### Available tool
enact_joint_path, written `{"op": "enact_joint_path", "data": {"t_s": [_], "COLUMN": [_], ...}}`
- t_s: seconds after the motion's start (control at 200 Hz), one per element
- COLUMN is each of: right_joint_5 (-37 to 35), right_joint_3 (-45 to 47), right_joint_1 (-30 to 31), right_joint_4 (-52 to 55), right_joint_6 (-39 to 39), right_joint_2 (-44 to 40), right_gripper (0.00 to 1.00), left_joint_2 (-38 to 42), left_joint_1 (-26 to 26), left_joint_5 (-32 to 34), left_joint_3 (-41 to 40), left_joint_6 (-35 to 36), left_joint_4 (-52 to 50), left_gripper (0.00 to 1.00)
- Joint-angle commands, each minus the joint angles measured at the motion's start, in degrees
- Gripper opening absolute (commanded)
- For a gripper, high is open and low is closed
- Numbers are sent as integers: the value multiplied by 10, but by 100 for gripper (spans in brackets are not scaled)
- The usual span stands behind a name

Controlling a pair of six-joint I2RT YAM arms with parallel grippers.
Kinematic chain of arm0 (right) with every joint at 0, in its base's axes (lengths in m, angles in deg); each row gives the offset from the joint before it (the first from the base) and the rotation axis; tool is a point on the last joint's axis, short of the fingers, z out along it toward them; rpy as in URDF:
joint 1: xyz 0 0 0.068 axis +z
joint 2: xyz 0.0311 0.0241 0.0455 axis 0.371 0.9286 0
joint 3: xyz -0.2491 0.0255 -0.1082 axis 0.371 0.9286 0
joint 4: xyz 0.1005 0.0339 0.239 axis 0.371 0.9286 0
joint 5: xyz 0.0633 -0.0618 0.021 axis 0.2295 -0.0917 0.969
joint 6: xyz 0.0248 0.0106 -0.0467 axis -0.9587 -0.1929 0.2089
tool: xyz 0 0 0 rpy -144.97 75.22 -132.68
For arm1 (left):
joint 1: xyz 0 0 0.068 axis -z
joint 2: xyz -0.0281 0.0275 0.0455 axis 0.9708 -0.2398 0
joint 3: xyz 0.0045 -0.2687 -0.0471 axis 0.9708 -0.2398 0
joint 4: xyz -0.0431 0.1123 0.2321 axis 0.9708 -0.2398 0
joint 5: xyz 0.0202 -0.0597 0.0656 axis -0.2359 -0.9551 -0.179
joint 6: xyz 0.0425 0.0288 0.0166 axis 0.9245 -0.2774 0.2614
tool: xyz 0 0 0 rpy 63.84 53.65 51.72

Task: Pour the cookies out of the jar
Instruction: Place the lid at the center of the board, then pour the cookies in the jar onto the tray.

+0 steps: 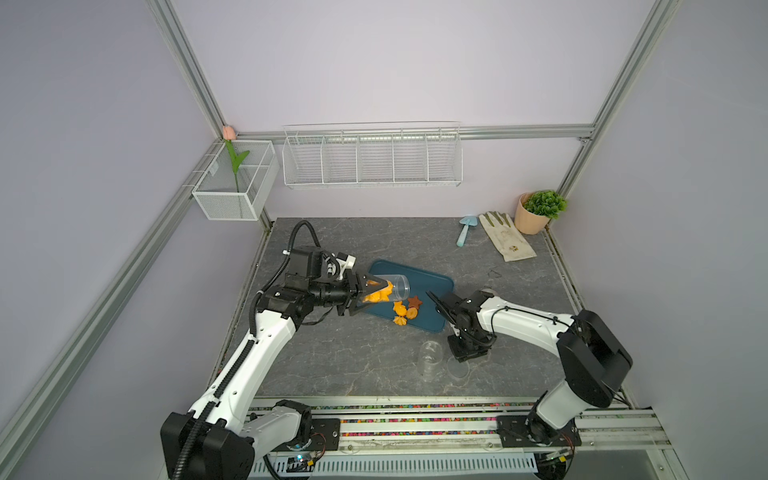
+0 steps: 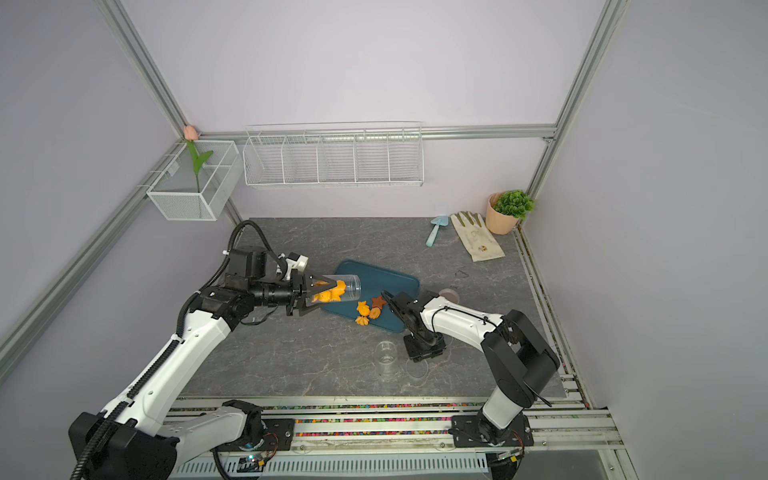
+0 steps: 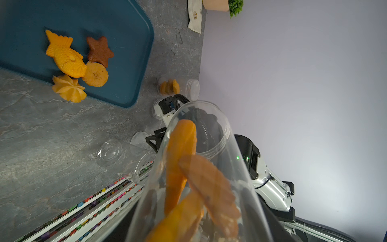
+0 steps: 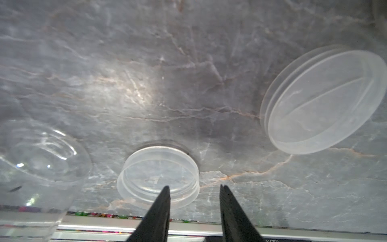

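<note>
My left gripper (image 1: 384,292) is shut on the clear jar (image 1: 400,286), lying on its side with its open mouth over the dark blue tray (image 1: 430,286). Orange cookies (image 1: 376,296) still sit inside the jar (image 3: 209,130), which hides the fingers in the left wrist view. Several cookies lie on the tray (image 3: 104,16): a fish (image 3: 65,56), a brown star (image 3: 99,50), a round one (image 3: 95,74) and a swirl (image 3: 69,89) over its near rim. My right gripper (image 4: 194,188) is open and empty, low over the table (image 1: 467,355) by a clear lid (image 4: 157,178).
An empty clear jar (image 1: 430,359) stands beside the lid (image 1: 457,368). A second lid (image 4: 322,100) shows tilted and blurred near my right gripper. Another jar with cookies (image 3: 169,87) stands behind the right arm. A trowel (image 1: 464,230), glove (image 1: 505,237) and plant pot (image 1: 530,218) stand back right.
</note>
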Motion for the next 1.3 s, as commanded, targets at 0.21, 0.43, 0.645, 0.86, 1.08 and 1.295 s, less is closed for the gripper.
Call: {"op": "enact_joint_path", "data": {"t_s": [0.21, 0.43, 0.645, 0.86, 1.08, 1.295], "right_joint_5": [13, 23, 27, 36, 45, 51], "right_joint_3": [-50, -88, -128, -129, -129, -130], "right_joint_1": [-17, -32, -54, -72, -76, -79], "right_joint_4": [71, 115, 149, 153, 147, 145], "right_joint_6": [17, 22, 41, 50, 50, 51], "right_joint_2": [-79, -122, -118, -117, -114, -113], "right_gripper": [52, 54, 54, 54, 54, 54], "left_joint_2": [-32, -106, -231, -338, -410, -429], "left_joint_1": [-10, -18, -36, -36, -43, -64], "left_joint_5": [-15, -47, -106, -100, -79, -44], "left_joint_3": [-15, -17, 22, 73, 92, 125], "left_joint_6": [-12, 35, 176, 343, 376, 401], "left_joint_4": [88, 123, 46, -65, -77, -122], "left_gripper": [55, 55, 57, 60, 60, 60]}}
